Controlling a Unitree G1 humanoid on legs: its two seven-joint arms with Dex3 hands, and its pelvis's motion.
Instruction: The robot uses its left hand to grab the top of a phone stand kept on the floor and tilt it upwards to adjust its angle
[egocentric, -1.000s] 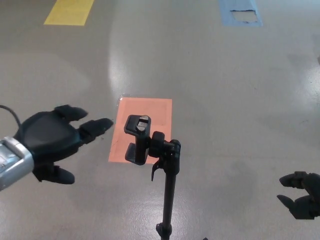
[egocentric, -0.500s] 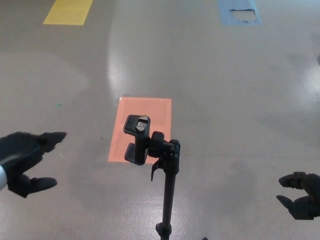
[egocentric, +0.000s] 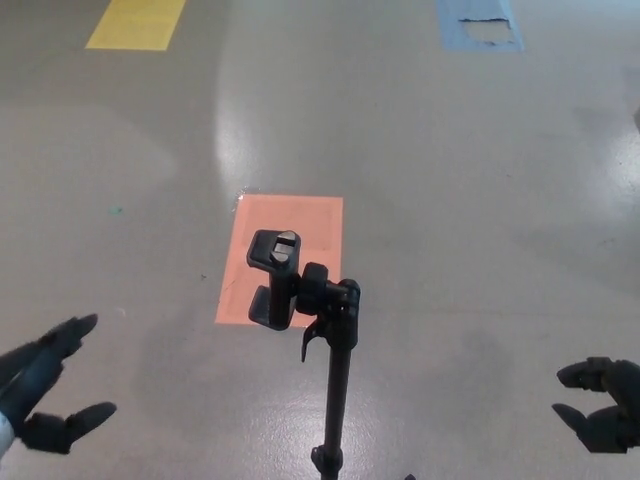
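floor (egocentric: 480, 200): grey, glossy | orange patch (egocentric: 290, 250): centre | yellow patch (egocentric: 136, 24): top left | blue patch (egocentric: 482, 24): top right

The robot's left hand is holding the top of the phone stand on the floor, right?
No. The head view shows the left hand open and holding nothing, low at the picture's left edge, well away from the top of the phone stand. The stand does sit on the floor.

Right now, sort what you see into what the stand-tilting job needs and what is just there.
Needed: phone stand; left hand, open, away from it.
Just there: right hand; orange floor patch; yellow patch; blue patch.
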